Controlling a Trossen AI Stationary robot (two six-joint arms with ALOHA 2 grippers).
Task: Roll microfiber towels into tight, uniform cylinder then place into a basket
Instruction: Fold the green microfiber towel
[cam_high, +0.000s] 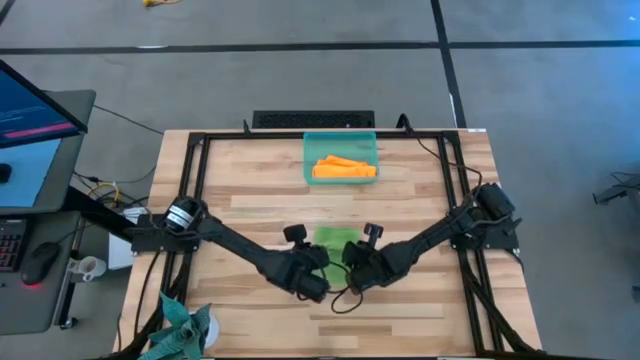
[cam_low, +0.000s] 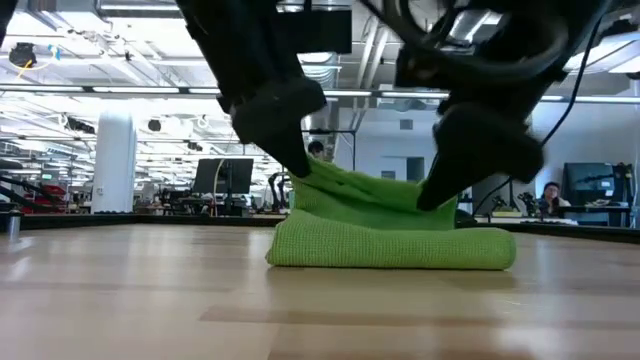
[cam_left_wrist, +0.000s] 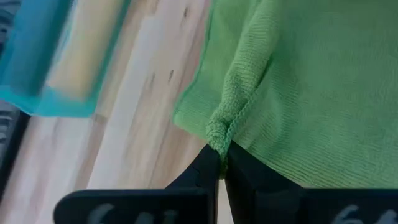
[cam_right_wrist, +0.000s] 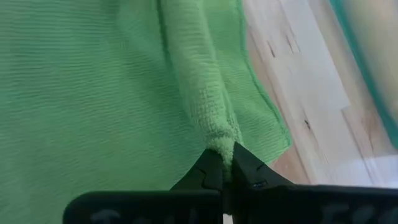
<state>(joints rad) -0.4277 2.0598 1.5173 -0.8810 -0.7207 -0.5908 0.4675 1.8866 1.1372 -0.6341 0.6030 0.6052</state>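
- Your left gripper (cam_left_wrist: 219, 163) is pinched closed on a small bunch of the green towel (cam_high: 335, 242) at one side edge, and your right gripper (cam_right_wrist: 228, 163) is pinched closed on a like bunch at the other. Both holds are only on a ridge of fabric at the fingertips.
- The green towel lies folded on the tabletop (cam_high: 250, 190) between the two arms, its upper layer lifted by the grippers while the lower fold rests flat.
- The orange towel (cam_high: 344, 168) already sits in the basket (cam_high: 340, 140), well apart toward the far edge.
- Risk: such a shallow bite could slip if you pull hard, and the layer would drop back unrolled.
- Risk: if one gripper leads the other, the roll will likely come out skewed or cone-shaped instead of uniform.
- Risk: lifting too high may drag the whole towel off the tabletop, leaving nothing to anchor the roll and giving a loose cylinder.
- Risk: the two wrists sit very close together in the overhead view; turning inward could make them clash.
- Risk: you may have pinched more than one layer, which I cannot tell from here.
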